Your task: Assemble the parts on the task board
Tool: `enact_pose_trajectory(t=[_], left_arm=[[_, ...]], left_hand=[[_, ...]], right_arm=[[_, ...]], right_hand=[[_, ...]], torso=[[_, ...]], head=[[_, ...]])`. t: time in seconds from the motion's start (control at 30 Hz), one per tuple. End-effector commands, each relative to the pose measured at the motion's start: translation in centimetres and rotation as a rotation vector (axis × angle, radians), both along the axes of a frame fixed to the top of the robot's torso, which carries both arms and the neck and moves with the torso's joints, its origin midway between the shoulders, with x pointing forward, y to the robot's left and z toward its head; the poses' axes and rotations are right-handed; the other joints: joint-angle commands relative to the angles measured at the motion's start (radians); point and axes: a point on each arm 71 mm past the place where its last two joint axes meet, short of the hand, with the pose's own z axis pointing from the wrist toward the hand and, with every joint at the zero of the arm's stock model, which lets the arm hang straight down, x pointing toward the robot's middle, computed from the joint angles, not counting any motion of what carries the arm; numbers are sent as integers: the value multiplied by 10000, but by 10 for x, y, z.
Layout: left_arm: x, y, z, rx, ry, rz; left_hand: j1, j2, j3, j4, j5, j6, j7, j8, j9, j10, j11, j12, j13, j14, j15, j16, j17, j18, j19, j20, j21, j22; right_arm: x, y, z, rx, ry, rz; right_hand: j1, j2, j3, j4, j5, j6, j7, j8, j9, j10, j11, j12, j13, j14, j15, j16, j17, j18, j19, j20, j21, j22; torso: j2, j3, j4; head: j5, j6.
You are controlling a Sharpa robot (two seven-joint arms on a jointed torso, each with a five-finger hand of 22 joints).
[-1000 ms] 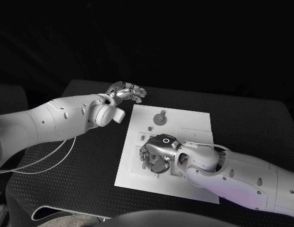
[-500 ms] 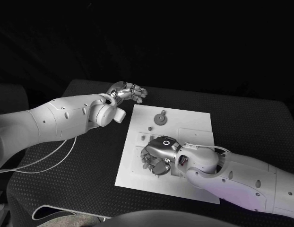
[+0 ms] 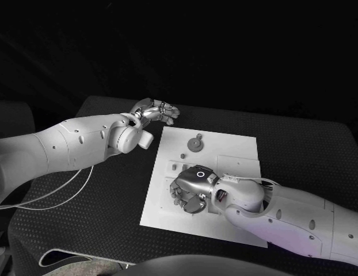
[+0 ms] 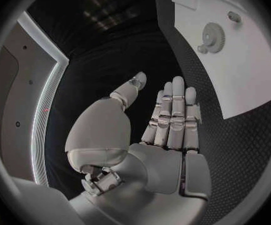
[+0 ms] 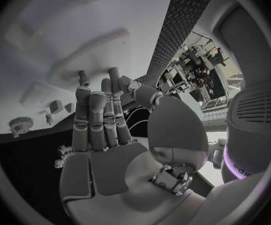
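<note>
Black matting carries the task board (image 3: 229, 150), where the right hand (image 3: 191, 187) hovers, a small peg pinched between thumb and finger, over its near-left parts (image 3: 182, 167), while the open left hand (image 3: 156, 111) waits beyond the far-left corner.

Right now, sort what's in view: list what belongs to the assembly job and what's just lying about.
Job:
- white board
- gear standing on it
- small pegs near the gear
- right hand over the board
- left hand off the board

Lying about:
- black table
- white cable

You can read no text, label, brand or number on the task board (image 3: 220, 150), but there is some partly readable lettering beside the purple light.
</note>
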Motion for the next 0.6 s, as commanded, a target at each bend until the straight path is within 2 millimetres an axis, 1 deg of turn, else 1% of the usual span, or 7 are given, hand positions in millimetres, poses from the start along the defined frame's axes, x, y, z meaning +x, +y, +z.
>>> enact_pose_trajectory(t=[0.03,0.13,0.17,0.2,0.3,0.47,0.6], left_arm=[[0,-3,1,-143,-35,-162],[0,-3,1,-139,-32,-152],[0,-3,1,-140,-31,-157],[0,-3,1,-140,-34,-153],[-1,-2,1,-137,-27,-149],[-1,-2,1,-134,-25,-144],[0,-2,1,-132,-20,-140]], left_hand=[[-71,54,-20,60,-46,-4,43,46,-16,34,-2,25,-13,52,-5,-52,12,30,23,3,-54,170],[-72,54,-21,60,-46,-3,42,47,-16,34,-2,26,-13,51,-5,-53,13,30,23,3,-55,170],[-72,54,-21,61,-46,-3,42,48,-16,35,-3,26,-13,51,-5,-53,13,30,22,3,-55,170],[-73,54,-21,61,-46,-3,42,48,-16,35,-3,26,-13,51,-5,-54,13,30,22,3,-55,170],[-73,53,-22,62,-45,-2,41,50,-16,37,-4,26,-13,51,-5,-55,14,30,22,2,-56,170],[-74,50,-23,63,-46,0,40,52,-16,39,-4,27,-12,51,-5,-56,15,30,21,2,-57,170],[-75,50,-24,65,-46,0,40,54,-16,40,-5,28,-12,51,-5,-57,16,30,21,2,-58,170]], right_arm=[[-5,3,-3,-206,33,266],[-6,4,-3,-166,193,291],[-6,5,-3,-135,265,273],[-6,5,-3,-117,330,250],[-5,4,-2,37,374,174],[-4,4,-1,210,401,111],[-5,4,-1,300,441,114]], right_hand=[[-53,76,-8,-52,67,85,11,37,20,41,15,24,14,-29,-70,26,17,148,-3,-58,65,78],[-114,43,-38,-84,122,51,32,0,13,-13,39,-4,9,-58,-42,-4,20,148,-45,-32,50,83],[-202,1,-161,-149,313,17,52,-40,6,-67,63,-32,5,-86,-11,-38,21,148,-91,-2,47,100],[-318,-80,-397,-186,742,-63,86,-103,-6,-167,94,-88,-8,-120,34,-71,24,148,-144,20,50,120],[-529,-269,-1186,-229,1322,-357,206,-287,-57,-463,213,-255,-58,-198,131,-121,17,148,-286,57,61,163],[-463,-593,-2358,-230,1446,-1058,517,-683,-227,-1203,497,-642,-244,-291,393,-47,62,148,-431,77,107,173],[-420,-654,-2792,-227,1586,-1242,600,-786,-302,-1397,576,-730,-336,-375,468,-19,75,148,-504,113,95,156]], torso=[[2,-8,4],[2,-6,1],[0,-6,-1],[-3,-8,-3],[-2,-9,-3],[-3,4,2],[3,7,0]], head=[[0,6],[-2,-1],[-8,2],[-9,-1],[-6,-10],[-11,-11],[-4,-14]])
